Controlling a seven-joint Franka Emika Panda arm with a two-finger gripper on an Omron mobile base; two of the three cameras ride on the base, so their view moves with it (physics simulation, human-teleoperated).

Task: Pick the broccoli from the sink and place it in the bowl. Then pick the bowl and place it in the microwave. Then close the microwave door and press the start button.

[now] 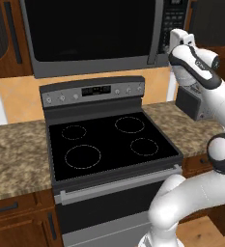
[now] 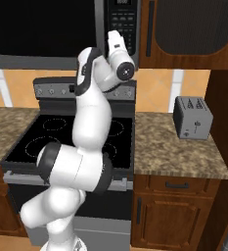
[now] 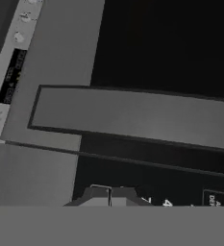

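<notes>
The microwave (image 1: 92,65) hangs above the stove with its door (image 1: 87,29) closed, black window facing out. My gripper (image 1: 174,34) is up at the keypad panel (image 1: 174,14) on the microwave's right side, just right of the door handle (image 1: 157,31). From the right base view the gripper (image 2: 114,33) points at the lower keypad (image 2: 123,19). In the hand view the fingertips (image 3: 96,196) are pressed together and shut, right against the black keypad (image 3: 190,187), with the grey handle (image 3: 132,117) beyond. The broccoli, bowl and sink are out of view.
The black-topped stove (image 1: 109,140) with its knob panel (image 1: 92,91) sits below the microwave. Granite counter (image 2: 179,147) runs on both sides. A grey toaster (image 2: 193,117) stands on the right counter. Wooden cabinets (image 2: 189,24) flank the microwave.
</notes>
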